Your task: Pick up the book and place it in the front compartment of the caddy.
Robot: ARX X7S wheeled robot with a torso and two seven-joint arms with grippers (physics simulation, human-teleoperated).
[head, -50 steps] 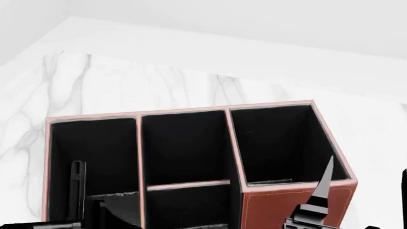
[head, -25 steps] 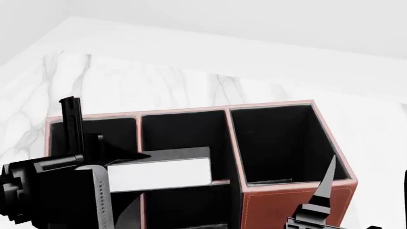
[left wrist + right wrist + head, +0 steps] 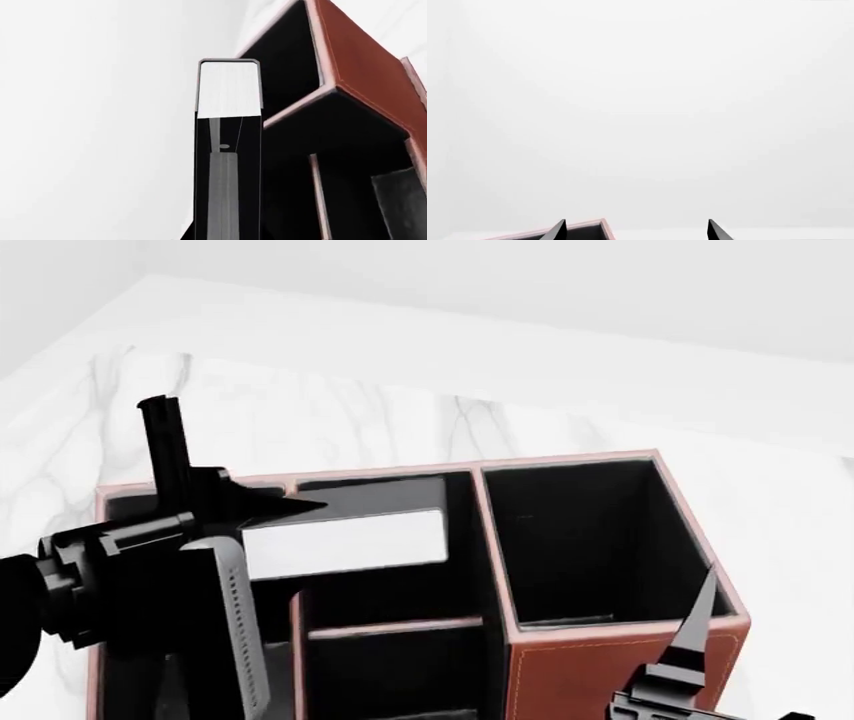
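Book [image 3: 350,540] hangs level above the caddy [image 3: 607,665], white page edge facing near, clamped at its left end between the left gripper's [image 3: 240,525] fingers. It sits over the far middle cell, crossing the divider toward the far left cell, clear of the rims. No title, brand or label shows on book or caddy. Right gripper [image 3: 636,231] waits at the caddy's near right corner, fingers spread and holding nothing. White marble counter [image 3: 334,420] stretches beyond.

A bare simulated room: a white marble-veined counter [image 3: 334,420] meets plain white walls, holding a leather desk caddy [image 3: 601,670].
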